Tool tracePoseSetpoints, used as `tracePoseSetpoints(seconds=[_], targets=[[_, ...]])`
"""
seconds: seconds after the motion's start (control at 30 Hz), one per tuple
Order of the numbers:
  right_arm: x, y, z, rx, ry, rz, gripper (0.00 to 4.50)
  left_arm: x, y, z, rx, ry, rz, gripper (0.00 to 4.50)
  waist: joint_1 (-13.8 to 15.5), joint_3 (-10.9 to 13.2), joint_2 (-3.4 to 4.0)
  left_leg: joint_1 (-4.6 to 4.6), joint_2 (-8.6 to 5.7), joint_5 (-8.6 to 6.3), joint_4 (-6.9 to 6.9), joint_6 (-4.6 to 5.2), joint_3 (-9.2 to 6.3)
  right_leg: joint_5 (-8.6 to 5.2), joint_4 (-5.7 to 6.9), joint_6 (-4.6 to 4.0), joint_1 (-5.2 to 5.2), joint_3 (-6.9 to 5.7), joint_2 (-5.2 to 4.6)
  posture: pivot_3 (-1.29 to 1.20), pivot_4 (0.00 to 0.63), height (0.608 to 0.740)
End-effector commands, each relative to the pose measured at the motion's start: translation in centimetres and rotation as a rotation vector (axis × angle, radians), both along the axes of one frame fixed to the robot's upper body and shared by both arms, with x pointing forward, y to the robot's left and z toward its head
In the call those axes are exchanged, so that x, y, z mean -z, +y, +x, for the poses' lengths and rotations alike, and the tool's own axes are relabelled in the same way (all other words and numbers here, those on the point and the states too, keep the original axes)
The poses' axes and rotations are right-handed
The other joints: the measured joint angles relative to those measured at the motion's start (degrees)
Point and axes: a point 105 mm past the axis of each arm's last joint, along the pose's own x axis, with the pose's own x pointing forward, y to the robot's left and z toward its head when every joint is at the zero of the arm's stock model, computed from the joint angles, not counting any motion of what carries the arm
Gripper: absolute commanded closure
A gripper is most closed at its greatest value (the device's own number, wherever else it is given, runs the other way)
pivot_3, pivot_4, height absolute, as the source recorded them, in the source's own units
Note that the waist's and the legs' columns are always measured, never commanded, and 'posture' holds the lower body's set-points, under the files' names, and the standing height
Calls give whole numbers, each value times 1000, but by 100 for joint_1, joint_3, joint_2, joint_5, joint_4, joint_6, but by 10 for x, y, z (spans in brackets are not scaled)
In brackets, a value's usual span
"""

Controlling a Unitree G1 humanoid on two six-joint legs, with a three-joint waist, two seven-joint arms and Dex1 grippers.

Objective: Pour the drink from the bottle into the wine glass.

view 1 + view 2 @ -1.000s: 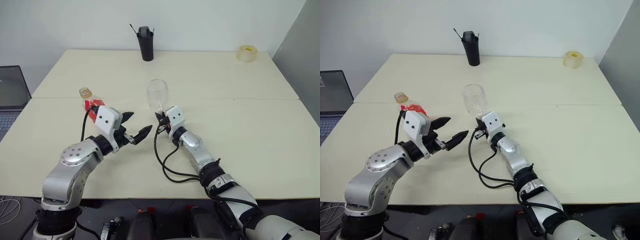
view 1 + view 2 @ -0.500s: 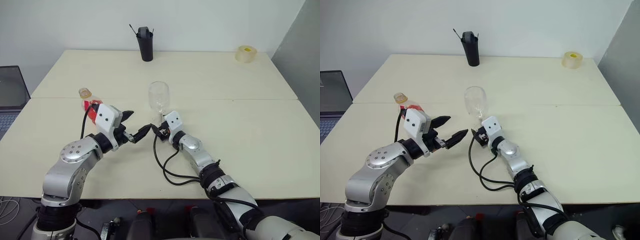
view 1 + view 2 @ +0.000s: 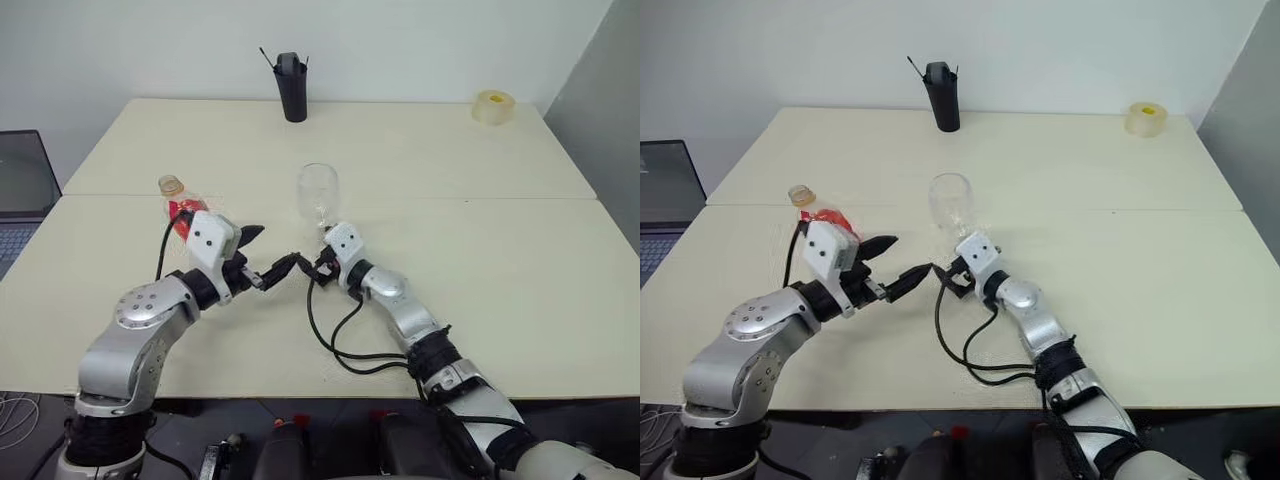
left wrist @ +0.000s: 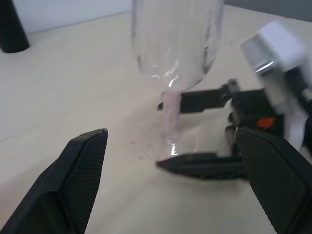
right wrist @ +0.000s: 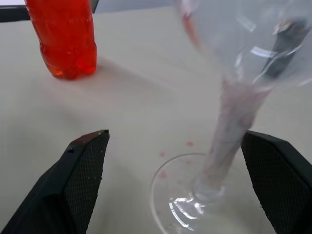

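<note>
The wine glass [image 3: 317,189] stands upright near the middle of the table, its bowl empty of the drink, and a few red drops lie by its foot [image 5: 181,206]. My right gripper [image 5: 175,134] is open, its fingers on either side of the thin stem [image 4: 170,114] without touching it. To the left stands the bottle [image 3: 176,205] with the red drink [image 5: 68,39] and a yellowish cap. My left gripper [image 3: 278,245] hangs open and empty between the bottle and the glass, its fingertips close to the right gripper.
A black pen holder [image 3: 291,90] stands at the table's far edge and a tape roll [image 3: 494,106] at the far right corner. A laptop [image 3: 20,190] lies off the left edge. A black cable [image 3: 340,345] loops on the table under my right arm.
My right gripper has opened and let go of the glass stem. The glass now stands on its own. The left arm has barely moved.
</note>
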Motion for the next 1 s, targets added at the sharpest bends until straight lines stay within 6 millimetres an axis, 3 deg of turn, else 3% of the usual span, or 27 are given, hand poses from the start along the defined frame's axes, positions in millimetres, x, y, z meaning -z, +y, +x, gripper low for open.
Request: tracePoseSetpoints(seconds=[0.03, 0.27, 0.4, 0.53, 0.67, 0.83, 0.9, 1.0], targets=[[-18, -13, -5, -9, -10, 6, 41, -6, 14, -4, -40, -33, -10, 0, 8, 0, 0, 0, 0, 0, 0, 0, 0, 0, 0, 0, 0, 0, 0, 0, 150, 740], [-8, -50, -11, 46, 80, -69, 41, 24, 27, -6, -142, 25, -75, 0, 17, 1, -2, 0, 0, 0, -4, 1, 1, 0, -2, -1, 0, 1, 0, 0, 150, 740], [-21, -73, -29, 2, 107, -115, 41, 18, 54, -3, -289, -56, -87, 0, 51, 2, -4, -3, -2, -1, -4, 1, -2, -1, -8, -1, 0, 1, -4, 0, 150, 740], [-58, -105, -49, -27, 102, -230, 41, 15, 77, -8, -415, -104, -103, 0, 54, 3, -3, -4, -4, -1, -3, 2, -3, -1, -9, 0, 2, -3, -6, 0, 150, 740], [-121, -120, -59, -49, 104, -163, 41, 22, 88, -8, -478, -115, -75, 0, 32, 5, -3, 1, -4, -1, -8, 3, -2, -1, -12, 0, 2, -3, -3, 0, 150, 740], [-186, -108, -79, -177, 110, -85, 41, 26, 91, 3, -532, -122, -97, 0, 52, 4, -6, -1, -2, -2, -9, 4, -18, -2, -15, -4, 6, -9, 4, 0, 150, 740], [-201, -99, -86, -218, 104, -76, 41, 25, 93, 7, -561, -129, -117, 0, 58, 1, -12, -7, -4, -2, -10, 4, -18, -2, -25, -4, 7, -11, -1, 0, 150, 740], [-207, -91, -91, -237, 107, -99, 41, 27, 95, 13, -578, -127, -122, 0, 59, 0, -15, -11, -6, -2, -10, 5, -18, -1, -31, -4, 7, -9, -8, 0, 150, 740]])
